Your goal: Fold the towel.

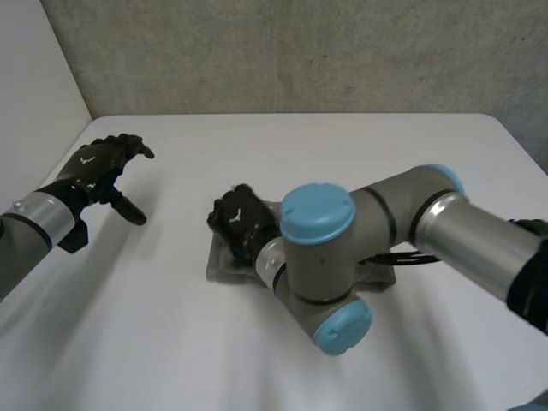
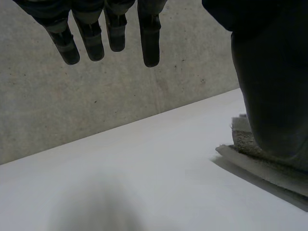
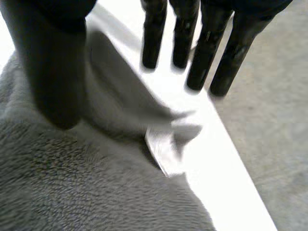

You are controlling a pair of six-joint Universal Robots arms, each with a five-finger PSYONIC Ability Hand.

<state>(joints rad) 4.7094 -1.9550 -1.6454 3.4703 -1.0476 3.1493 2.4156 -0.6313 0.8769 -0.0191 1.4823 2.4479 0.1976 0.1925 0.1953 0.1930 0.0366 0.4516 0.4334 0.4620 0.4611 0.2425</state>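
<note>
1. Left robot hand (image 1: 103,175): open, fingers (image 2: 91,43) straight and spread, gripping nothing. It hovers over bare desk (image 1: 171,342), well apart from the towel.
2. Right robot hand (image 1: 240,218): open, fingers (image 3: 184,38) straight, thumb set apart, gripping nothing. Its palm is above one towel edge, with the fingertips past that edge.
3. Towel (image 1: 224,261): grey, lying flat at mid-desk, largely under the right arm (image 1: 402,223).
4. Label (image 3: 166,151): white, at the towel edge below the right fingers.
</note>
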